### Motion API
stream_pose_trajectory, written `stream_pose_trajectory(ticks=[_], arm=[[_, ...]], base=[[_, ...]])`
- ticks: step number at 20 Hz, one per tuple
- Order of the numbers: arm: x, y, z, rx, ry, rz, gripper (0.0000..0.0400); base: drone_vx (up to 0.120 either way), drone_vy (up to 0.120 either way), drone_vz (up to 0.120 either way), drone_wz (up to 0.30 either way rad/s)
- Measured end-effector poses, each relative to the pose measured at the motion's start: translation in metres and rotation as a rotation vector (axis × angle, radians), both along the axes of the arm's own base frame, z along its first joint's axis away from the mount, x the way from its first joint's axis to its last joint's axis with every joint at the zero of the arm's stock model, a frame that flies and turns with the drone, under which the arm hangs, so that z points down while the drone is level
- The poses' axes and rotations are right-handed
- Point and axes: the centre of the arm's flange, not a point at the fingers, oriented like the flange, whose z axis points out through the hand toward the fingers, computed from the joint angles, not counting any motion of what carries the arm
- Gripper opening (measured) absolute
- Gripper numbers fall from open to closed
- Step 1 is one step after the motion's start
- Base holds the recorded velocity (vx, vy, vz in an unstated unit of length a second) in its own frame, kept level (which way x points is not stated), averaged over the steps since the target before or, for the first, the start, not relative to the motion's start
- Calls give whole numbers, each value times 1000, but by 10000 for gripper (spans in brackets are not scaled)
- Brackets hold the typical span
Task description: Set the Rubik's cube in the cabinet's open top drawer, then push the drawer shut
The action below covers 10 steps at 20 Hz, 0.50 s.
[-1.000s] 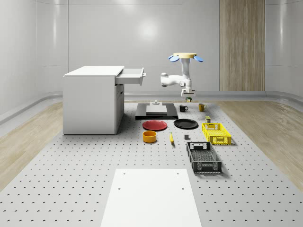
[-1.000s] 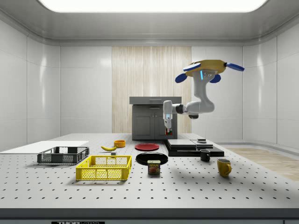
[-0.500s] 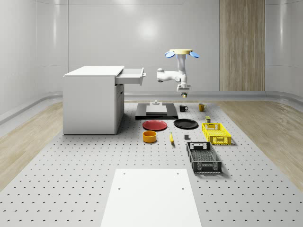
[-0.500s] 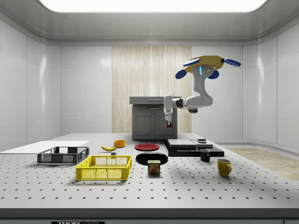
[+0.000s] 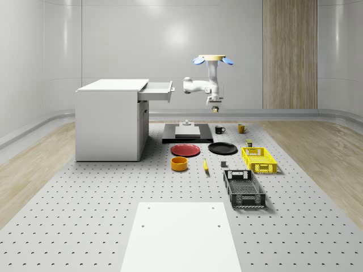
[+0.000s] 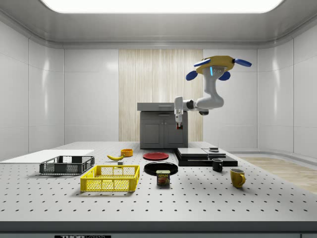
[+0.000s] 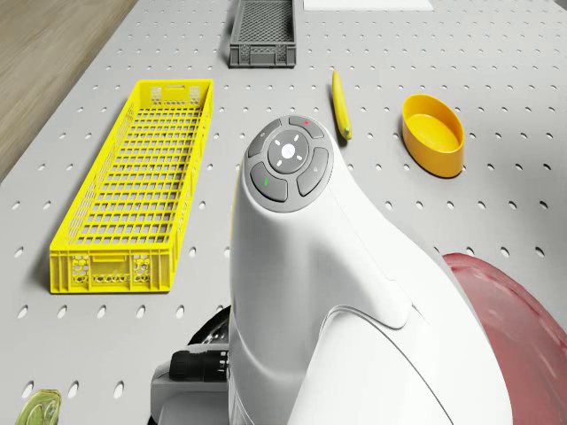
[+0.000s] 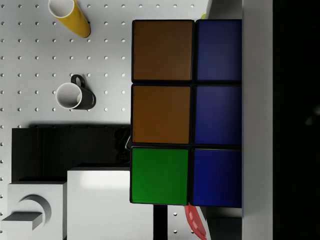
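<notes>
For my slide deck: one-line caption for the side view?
Drone hovers above the table, its gripper holding a Rubik's cube in the air before the cabinet.

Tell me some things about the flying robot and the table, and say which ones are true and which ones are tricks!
1. The drone hovers in the air above the table. True.
2. The gripper holds the Rubik's cube. True.
3. The cabinet's top drawer is shut. False: it sticks out open toward the whole-scene view's right.
4. The Rubik's cube is already in the drawer. False: it hangs in the gripper, off to the drawer's right in the whole-scene view.
5. The banana lies inside the yellow crate. False: it lies on the table between the crate and the orange bowl.
</notes>
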Motion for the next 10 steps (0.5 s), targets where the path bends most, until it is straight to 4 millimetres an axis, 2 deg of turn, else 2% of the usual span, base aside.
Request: stream_pose_trajectory(ticks=[2, 6, 8, 9, 10], arm=[[0, 0, 0, 0, 0, 0, 322], [0, 0, 0, 0, 0, 0, 322], [0, 0, 0, 0, 0, 0, 322], [0, 0, 0, 0, 0, 0, 322], [0, 0, 0, 0, 0, 0, 322]], base=[[-120, 0, 0, 0], [-120, -110, 0, 0], [-120, -120, 80, 0], [-40, -120, 40, 0], [0, 0, 40, 0]])
